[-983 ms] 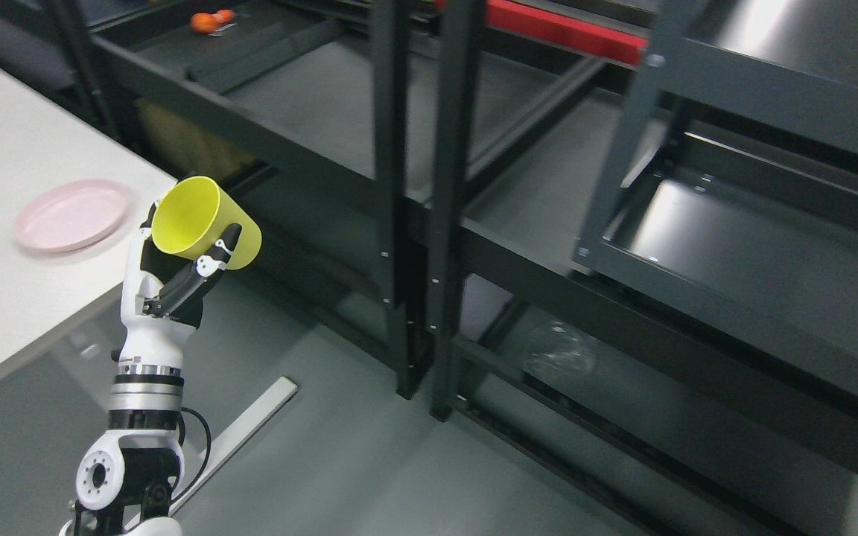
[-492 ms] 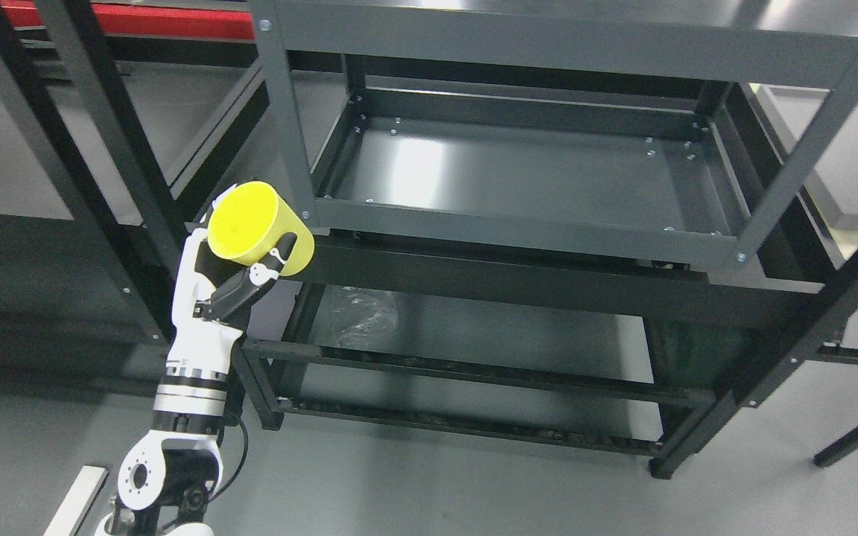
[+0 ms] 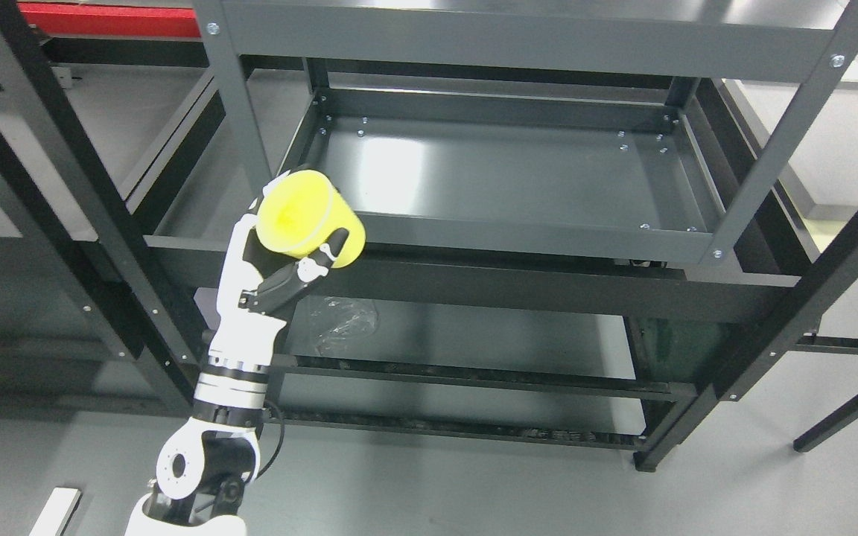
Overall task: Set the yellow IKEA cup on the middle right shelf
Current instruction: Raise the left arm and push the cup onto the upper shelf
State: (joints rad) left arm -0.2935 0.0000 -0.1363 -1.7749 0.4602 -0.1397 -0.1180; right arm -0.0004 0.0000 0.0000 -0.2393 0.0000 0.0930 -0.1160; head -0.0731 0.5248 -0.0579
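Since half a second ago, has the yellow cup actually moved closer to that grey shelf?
Yes. The yellow cup, held in the left hand, now overlaps the grey shelf's front-left corner; before, it sat left of that corner post.

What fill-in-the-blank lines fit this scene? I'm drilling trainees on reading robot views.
1. The left hand holds a cup coloured ____.
2. The cup's opening faces the ____.
3. The middle shelf holds ____ items.
4. Crumpled clear plastic lies on the floor ____ the middle shelf.

Missing words: yellow; camera; no; below
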